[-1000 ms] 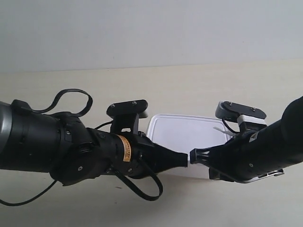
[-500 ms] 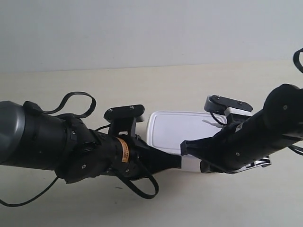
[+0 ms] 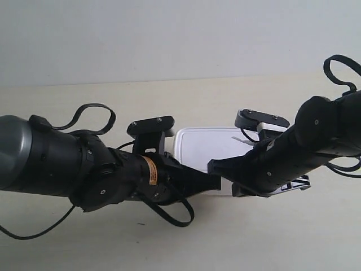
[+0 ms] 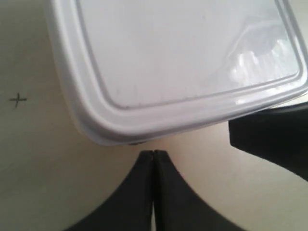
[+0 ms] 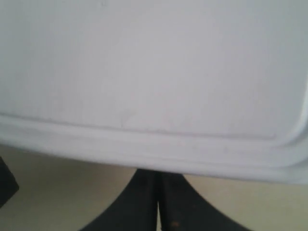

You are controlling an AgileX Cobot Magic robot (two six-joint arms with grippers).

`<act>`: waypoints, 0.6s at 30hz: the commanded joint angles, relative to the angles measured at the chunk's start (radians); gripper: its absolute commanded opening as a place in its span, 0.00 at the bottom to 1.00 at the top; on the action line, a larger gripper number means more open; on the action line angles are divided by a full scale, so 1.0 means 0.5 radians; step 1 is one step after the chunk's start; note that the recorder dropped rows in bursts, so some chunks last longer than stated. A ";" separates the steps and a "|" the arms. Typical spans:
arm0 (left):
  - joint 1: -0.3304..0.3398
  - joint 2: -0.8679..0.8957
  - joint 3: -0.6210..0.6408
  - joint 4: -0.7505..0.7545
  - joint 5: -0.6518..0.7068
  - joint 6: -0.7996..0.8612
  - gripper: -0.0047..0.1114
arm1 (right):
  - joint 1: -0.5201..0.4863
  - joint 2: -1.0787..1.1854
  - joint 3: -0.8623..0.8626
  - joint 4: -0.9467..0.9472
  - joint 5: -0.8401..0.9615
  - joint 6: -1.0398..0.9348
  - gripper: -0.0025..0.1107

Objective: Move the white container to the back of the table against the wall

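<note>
The white container (image 3: 206,144) lies flat on the cream table (image 3: 84,96), lid on, well short of the grey-white wall (image 3: 180,34). My left gripper (image 3: 218,182), on the arm at the exterior view's left, is shut, its tips (image 4: 153,152) just short of the container's near rim (image 4: 144,125). My right gripper (image 3: 211,167) is also shut; its tips (image 5: 158,172) meet the underside of the container's rim (image 5: 154,154). The container's near edge is hidden behind both arms in the exterior view.
The right gripper's black finger (image 4: 269,139) shows close beside the left one. A small pencilled cross (image 4: 18,100) marks the table beside the container. Bare table stretches between the container and the wall. Loose cables (image 3: 90,116) loop off the arm at the exterior view's left.
The container has slid a little toward the wall. The right arm swung in toward the left, its gripper tip now overlapping the left one. Both grippers stayed shut.
</note>
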 commanded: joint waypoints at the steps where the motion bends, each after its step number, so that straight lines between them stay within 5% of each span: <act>1: 0.016 0.029 -0.077 0.036 0.046 0.009 0.04 | 0.004 0.005 -0.070 -0.077 0.009 0.056 0.02; 18: 0.016 0.202 -0.285 0.036 0.149 0.009 0.04 | -0.020 0.005 -0.136 -0.478 0.081 0.422 0.02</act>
